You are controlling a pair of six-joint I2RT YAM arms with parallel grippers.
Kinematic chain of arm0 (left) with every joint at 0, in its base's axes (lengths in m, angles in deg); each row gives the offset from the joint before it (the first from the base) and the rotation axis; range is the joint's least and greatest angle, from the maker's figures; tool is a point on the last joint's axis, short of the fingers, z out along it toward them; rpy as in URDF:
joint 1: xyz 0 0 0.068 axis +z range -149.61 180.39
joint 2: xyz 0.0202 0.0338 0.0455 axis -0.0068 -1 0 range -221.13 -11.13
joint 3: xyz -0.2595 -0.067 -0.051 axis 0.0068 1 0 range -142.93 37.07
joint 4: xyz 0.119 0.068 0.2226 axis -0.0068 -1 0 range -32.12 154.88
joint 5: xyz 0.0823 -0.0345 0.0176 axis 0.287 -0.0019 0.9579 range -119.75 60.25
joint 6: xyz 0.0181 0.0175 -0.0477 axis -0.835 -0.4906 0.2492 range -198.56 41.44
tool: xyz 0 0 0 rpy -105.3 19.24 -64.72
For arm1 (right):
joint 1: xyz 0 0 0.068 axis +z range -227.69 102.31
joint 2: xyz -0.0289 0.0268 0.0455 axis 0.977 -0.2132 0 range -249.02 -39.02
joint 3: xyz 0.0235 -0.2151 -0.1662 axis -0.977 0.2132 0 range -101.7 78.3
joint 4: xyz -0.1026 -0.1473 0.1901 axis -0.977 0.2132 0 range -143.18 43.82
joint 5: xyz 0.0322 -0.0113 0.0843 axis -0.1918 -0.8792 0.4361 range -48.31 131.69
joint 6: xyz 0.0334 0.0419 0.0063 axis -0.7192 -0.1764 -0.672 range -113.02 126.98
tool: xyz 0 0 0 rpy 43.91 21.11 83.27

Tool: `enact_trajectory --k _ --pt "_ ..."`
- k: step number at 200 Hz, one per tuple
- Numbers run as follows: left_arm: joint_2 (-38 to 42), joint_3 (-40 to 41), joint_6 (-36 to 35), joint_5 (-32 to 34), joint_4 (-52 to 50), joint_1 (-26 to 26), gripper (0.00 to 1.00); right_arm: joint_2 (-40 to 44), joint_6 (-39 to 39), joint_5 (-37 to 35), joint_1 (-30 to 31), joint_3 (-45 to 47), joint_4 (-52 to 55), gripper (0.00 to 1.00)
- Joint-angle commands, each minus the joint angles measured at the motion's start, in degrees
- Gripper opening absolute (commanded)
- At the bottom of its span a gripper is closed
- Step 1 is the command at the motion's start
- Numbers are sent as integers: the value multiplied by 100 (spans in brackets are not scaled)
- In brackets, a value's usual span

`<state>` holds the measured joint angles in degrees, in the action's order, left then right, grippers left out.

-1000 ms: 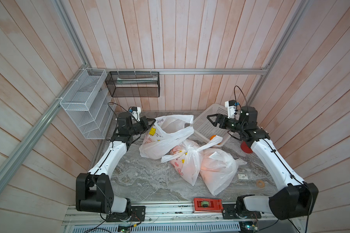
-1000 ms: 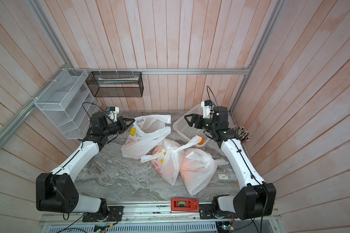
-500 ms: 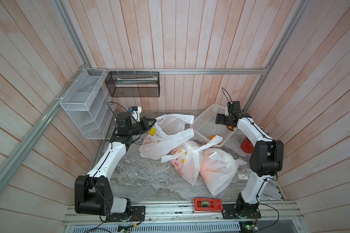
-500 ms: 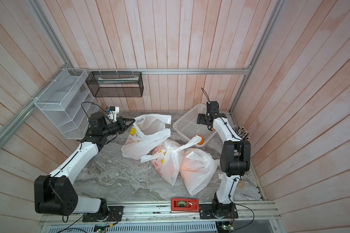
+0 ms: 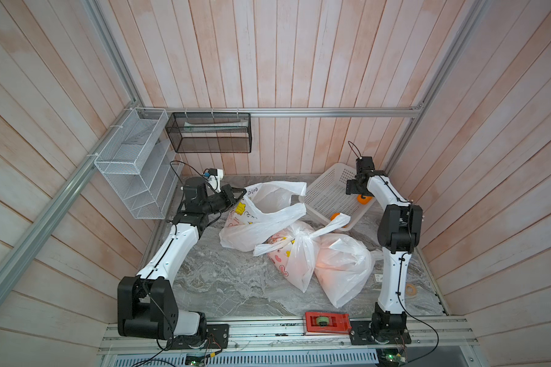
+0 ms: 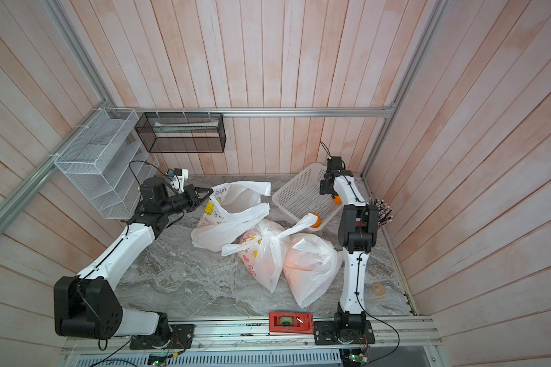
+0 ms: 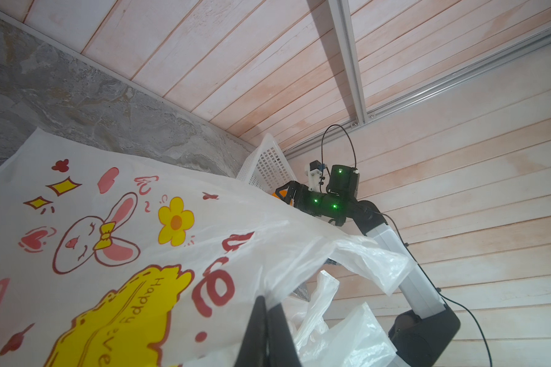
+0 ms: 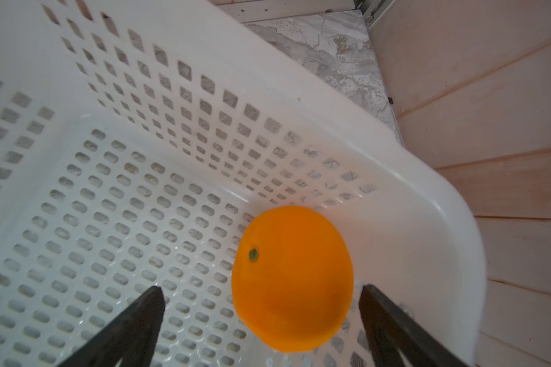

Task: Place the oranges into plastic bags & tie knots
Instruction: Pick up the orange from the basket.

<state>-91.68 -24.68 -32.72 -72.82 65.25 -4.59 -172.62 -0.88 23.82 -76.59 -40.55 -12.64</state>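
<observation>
My left gripper (image 7: 269, 302) is shut on the rim of an open plastic bag (image 7: 109, 238) printed with a bunny and yellow flowers. In both top views it holds the bag's mouth (image 5: 268, 203) up at the back left. My right gripper (image 8: 261, 290) is open inside the white perforated basket (image 8: 427, 190), with its fingers on either side of an orange (image 8: 291, 276) and not touching it. A second orange (image 5: 335, 217) lies at the basket's near edge. Two filled bags (image 5: 287, 257) (image 5: 341, 267) lie mid-table, the printed one closed with a knot (image 5: 299, 238).
A white wire rack (image 5: 134, 165) and a black mesh box (image 5: 209, 133) hang on the back-left walls. A red tool (image 5: 326, 323) sits on the front rail. A tape ring (image 5: 411, 289) lies at the right edge of the table. The basket stands at an angle near the back right corner.
My right arm has folded back and lowered its gripper into the basket's far right corner over an orange, jaws a little wider. The left gripper has kept its hold on the bag.
</observation>
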Motion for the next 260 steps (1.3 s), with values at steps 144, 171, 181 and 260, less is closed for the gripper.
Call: enact_trajectory --k 144,171,181,260 --pt "-48 -136 -264 -70 -246 23 0 -770 50 672 -29 -593 669 74" --pt "-39 -143 -309 -74 -302 23 0 -155 17 830 -11 -160 437 61" --pt "-30 -132 -318 -87 -307 23 0 217 -11 894 -5 151 246 61" --pt "5 -122 -496 -105 -492 26 0 3534 -646 2720 593 2291 -1281 60"
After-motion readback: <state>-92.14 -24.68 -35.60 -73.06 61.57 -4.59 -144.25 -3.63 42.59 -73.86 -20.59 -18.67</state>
